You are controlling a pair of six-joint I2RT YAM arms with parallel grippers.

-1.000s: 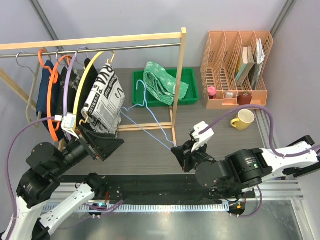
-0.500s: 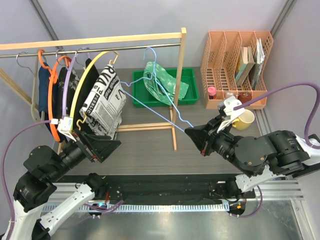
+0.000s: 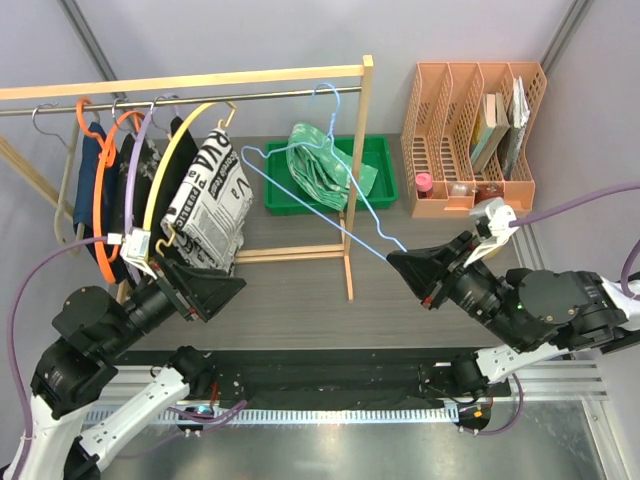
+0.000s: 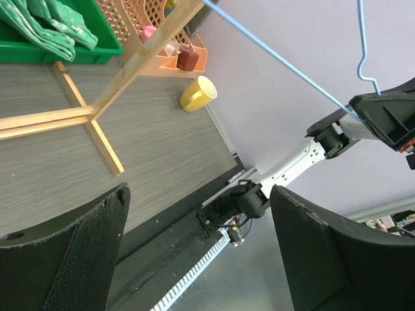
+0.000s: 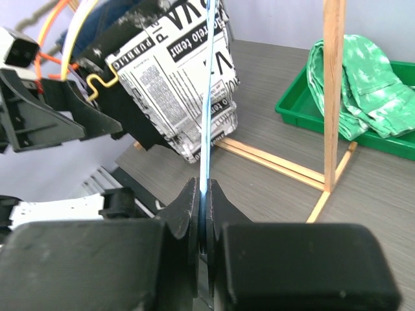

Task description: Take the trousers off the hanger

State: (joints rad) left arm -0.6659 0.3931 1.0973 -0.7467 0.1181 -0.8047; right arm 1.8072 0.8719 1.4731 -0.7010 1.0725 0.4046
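While right gripper (image 3: pixel 393 260) pinches hanger (image 5: pixel 209 97) corner, trousers (image 3: pixel 320 170) lie apart in tray (image 3: pixel 383 150).

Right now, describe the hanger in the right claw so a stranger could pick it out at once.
Find the wooden clothes rack; at its right end slants a thin light blue wire hanger, one corner pinched in the right claw. Unlike the thicker yellow hanger and orange hanger among the clothes on the left, it carries nothing.

The light blue hanger (image 3: pixel 380 238) is bare, tilted mid-frame, a corner pinched in my right gripper (image 3: pixel 405 262). The mottled green trousers (image 3: pixel 318 168) lie bunched in the green tray (image 3: pixel 277 178), upper centre.
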